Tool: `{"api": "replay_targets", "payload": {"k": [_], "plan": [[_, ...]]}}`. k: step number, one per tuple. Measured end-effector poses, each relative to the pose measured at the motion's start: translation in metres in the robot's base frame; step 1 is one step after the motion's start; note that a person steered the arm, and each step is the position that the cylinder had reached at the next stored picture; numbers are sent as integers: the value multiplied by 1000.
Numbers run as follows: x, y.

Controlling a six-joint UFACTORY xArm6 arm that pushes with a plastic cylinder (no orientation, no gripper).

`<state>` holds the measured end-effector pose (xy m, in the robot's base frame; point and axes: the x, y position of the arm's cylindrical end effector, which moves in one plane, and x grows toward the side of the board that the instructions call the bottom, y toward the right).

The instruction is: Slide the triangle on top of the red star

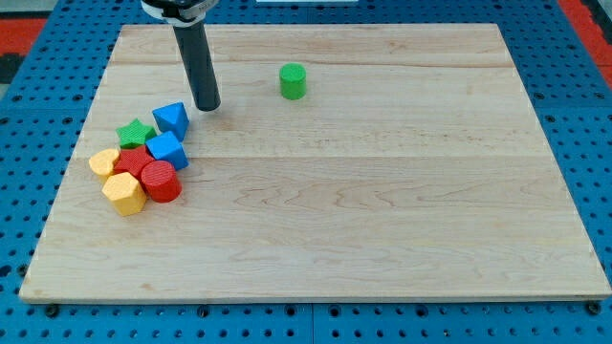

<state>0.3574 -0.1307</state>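
Blue triangle [171,118] just left of my tip [207,106], near red star [134,159].

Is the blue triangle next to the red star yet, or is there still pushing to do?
Nearly there. Done: the blue triangle block sits in the cluster at the view's left, just above the red star block, with the green star block and blue cube block crowding between. In hand: my tip is at the triangle's upper right. Left: a short push down-left.
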Motion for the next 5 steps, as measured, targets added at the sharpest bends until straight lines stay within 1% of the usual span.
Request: {"api": "replay_targets", "payload": {"k": [2,5], "plan": [[6,-11],[10,-11]]}}
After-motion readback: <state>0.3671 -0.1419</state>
